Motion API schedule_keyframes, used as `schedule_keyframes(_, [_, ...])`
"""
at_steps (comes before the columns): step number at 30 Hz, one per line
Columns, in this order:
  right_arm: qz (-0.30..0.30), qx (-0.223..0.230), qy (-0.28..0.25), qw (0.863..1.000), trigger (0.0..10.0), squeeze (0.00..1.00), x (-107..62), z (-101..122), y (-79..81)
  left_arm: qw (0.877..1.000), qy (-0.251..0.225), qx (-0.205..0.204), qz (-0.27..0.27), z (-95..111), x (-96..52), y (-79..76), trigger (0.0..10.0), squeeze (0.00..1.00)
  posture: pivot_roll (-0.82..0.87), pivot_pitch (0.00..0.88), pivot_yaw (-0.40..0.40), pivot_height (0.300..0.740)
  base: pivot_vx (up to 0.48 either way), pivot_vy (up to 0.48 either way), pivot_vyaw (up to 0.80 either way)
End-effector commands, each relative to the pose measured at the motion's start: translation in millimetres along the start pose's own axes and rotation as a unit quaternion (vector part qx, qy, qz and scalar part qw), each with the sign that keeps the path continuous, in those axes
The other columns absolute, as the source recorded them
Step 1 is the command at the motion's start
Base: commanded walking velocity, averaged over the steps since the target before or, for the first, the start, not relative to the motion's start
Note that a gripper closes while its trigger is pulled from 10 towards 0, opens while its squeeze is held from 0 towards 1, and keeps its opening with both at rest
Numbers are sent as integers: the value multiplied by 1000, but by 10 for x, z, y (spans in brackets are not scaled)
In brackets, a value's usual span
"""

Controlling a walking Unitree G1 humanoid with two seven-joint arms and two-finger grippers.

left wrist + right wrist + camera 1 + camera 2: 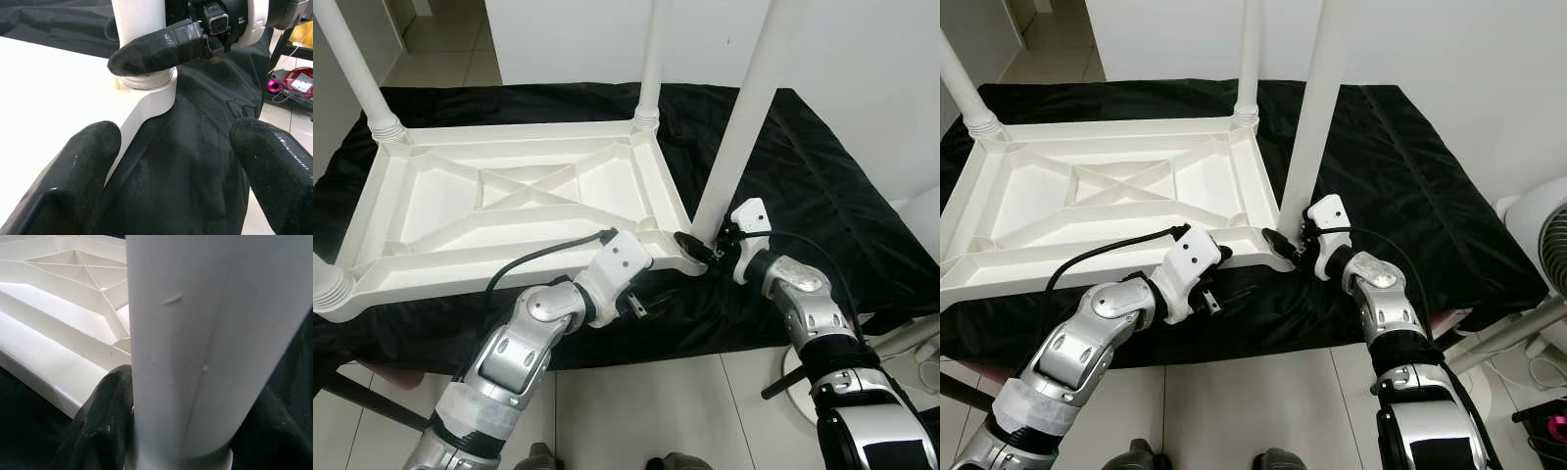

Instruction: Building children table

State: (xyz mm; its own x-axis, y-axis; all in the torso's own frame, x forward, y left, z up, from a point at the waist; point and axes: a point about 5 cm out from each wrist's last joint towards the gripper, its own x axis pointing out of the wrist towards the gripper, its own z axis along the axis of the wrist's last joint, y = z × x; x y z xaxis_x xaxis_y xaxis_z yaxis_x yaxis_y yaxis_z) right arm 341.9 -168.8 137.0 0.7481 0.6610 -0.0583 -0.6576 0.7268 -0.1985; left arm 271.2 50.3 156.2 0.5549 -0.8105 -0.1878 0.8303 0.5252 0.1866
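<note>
White tabletop (509,211) upside down on black cloth (822,196), left of frame. Right gripper (701,247) clamps leg (744,127) base at near-right corner; left gripper (644,305) spread, empty. Leg probably part-threaded: keep upright, twist evenly.

table frame (519,196): plain white plastic, underside ribs in a crossed x pattern. legs: white; near-right leg (744,117) white, unmarked apart from a faint seam line. cloth (803,186) beneath: solid black, slight sheen, no print. right end effector (700,247): black fingers, white housing, silver arm. left end effector (641,305): glossy black fingers (78,186), white wrist housing, silver arm with black cable. floor (636,411): pale off-white tiles with thin grey joints. wall (862,59): white. a magenta and red object (293,83) on the floor, blurred.
</note>
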Motion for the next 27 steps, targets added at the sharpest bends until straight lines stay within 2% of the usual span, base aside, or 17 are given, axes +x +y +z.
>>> schedule_keyframes(1, [2, 28, 36, 999, 10000, 0, -47, -194, 79, 1000, 2, 5, 17, 14, -15, 13, 10000, 0, -59, 42, -14, 740, 0, 0, 0])
schedule_keyframes(2, [2, 28, 36, 999, 10000, 0, -47, -194, 79, 1000, 2, 5, 17, 14, -15, 13, 10000, 0, -59, 42, -14, 740, 0, 0, 0])
schedule_keyframes(6, [-128, 77, 34, 988, 10000, 0, 56, -190, 206, 1000, 5, 2, 15, -4, -26, -13, 10000, 0, -63, 42, -14, 740, 0, 0, 0])
schedule_keyframes(9, [-155, 98, 29, 983, 10000, 0, 107, -173, 284, 1000, 5, 2, 14, -5, -22, -22, 10000, 0, -63, 40, -13, 740, 0, 0, 0])
schedule_keyframes(12, [-155, 98, 29, 983, 10000, 0, 107, -173, 284, 1000, 5, 2, 14, -5, -22, -22, 10000, 0, -63, 40, -13, 740, 0, 0, 0])
schedule_keyframes(13, [-206, 130, 26, 969, 10000, 0, 197, -138, 417, 1000, 6, 2, 11, -5, -21, -25, 10000, 0, -62, 36, -12, 740, 0, 0, 0])
schedule_keyframes(14, [-237, 138, 29, 961, 10000, 0, 235, -122, 472, 1000, 7, 3, 10, -7, -23, -26, 10000, 0, -61, 35, -12, 740, 0, 0, 0])
schedule_keyframes(17, [-259, 141, 32, 955, 10000, 0, 256, -112, 506, 1000, 7, 3, 10, -9, -24, -27, 10000, 0, -61, 35, -12, 740, 0, 0, 0])
schedule_keyframes(18, [-287, 155, 33, 945, 10000, 0, 280, -107, 540, 1000, 7, 3, 9, -10, -26, -28, 10000, 0, -60, 34, -15, 740, 0, 0, 0])
schedule_keyframes(19, [-287, 155, 33, 945, 10000, 0, 280, -107, 540, 1000, 7, 3, 9, -10, -26, -28, 10000, 0, -60, 34, -15, 740, 0, 0, 0])
schedule_keyframes(21, [-331, 172, 31, 927, 10000, 0, 346, -71, 624, 1000, 8, 3, 9, -13, -26, -32, 10000, 0, -57, 33, -19, 740, 0, 0, 0])
schedule_keyframes(22, [-331, 172, 31, 927, 10000, 0, 346, -71, 624, 1000, 8, 3, 9, -13, -26, -32, 10000, 0, -57, 33, -19, 740, 0, 0, 0])
schedule_keyframes(23, [-344, 178, 30, 922, 10000, 0, 370, -38, 672, 1000, 8, 2, 9, -12, -26, -38, 10000, 0, -52, 33, -22, 740, 0, 0, 0])
schedule_keyframes(27, [-332, 172, 24, 927, 10000, 0, 389, 36, 739, 1000, 8, -1, 10, -13, -29, -52, 10000, 0, -51, 34, -25, 740, 0, 0, 0])
